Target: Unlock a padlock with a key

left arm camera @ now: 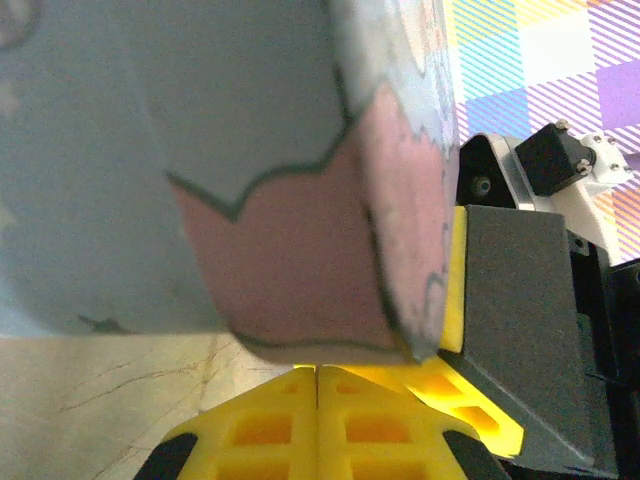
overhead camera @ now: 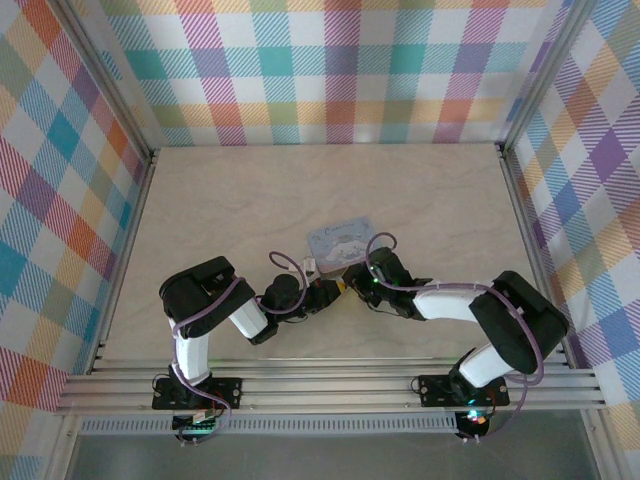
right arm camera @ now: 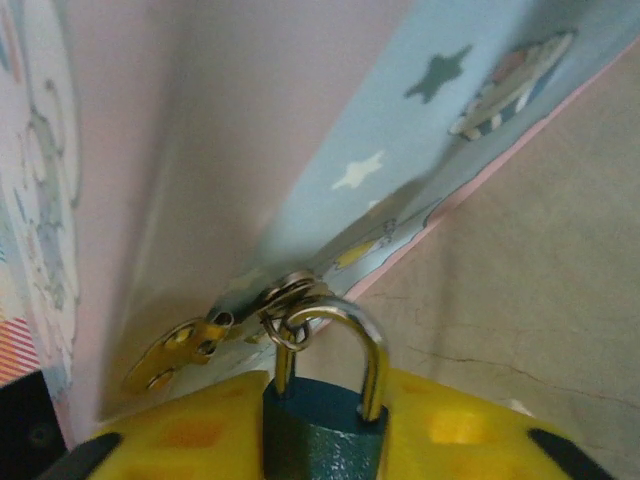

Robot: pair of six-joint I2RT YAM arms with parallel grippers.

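The padlock [right arm camera: 325, 435], dark blue with a silver shackle, hangs from a small ring on the brass hasp [right arm camera: 180, 348] of the pale blue cartoon box [right arm camera: 300, 120]. My right gripper [right arm camera: 325, 388] is closing on the padlock body, one yellow finger on each side. In the top view the box [overhead camera: 340, 240] lies mid-table, with the right gripper [overhead camera: 352, 280] at its near edge. My left gripper [overhead camera: 328, 293] sits just left of it. In the left wrist view the left gripper [left arm camera: 317, 372] is shut, its pads together, right below the box [left arm camera: 200, 150]. The key is hidden.
The pale table [overhead camera: 300, 190] is walled by plaid panels on three sides, with metal rails [overhead camera: 330, 385] along the near edge. The right arm's grey finger housing [left arm camera: 520, 300] is close on the right in the left wrist view.
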